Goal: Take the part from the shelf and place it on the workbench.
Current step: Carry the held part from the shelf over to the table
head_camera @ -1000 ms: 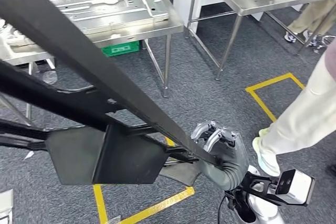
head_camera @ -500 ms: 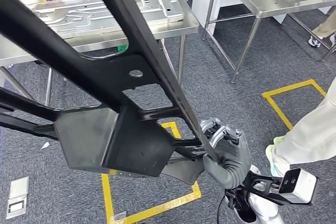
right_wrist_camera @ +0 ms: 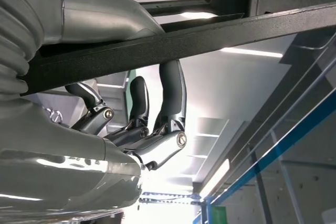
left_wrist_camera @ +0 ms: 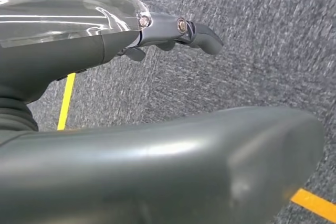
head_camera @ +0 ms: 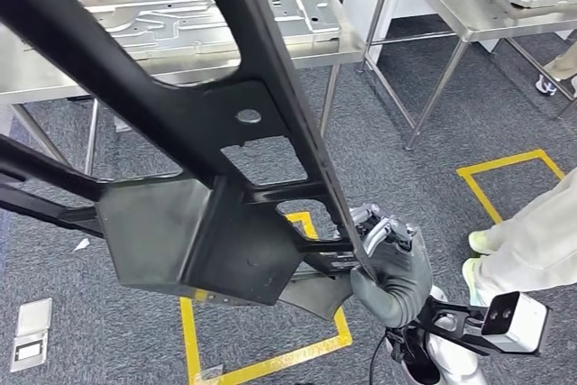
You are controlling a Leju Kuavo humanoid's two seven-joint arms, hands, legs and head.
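Above the floor [head_camera: 408, 169], right robot hand [head_camera: 388, 263] clamped on black part [head_camera: 204, 223]; left robot hand [left_wrist_camera: 174, 27] apart, empty; no legible writing

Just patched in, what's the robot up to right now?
The robot is carrying a large black frame part over the carpeted floor. Its right hand grips one thin bar of the part near its lower end. The left hand holds nothing and hangs above the carpet. A steel workbench with a stamped metal panel on it stands just ahead. A person's legs are close on the robot's right.
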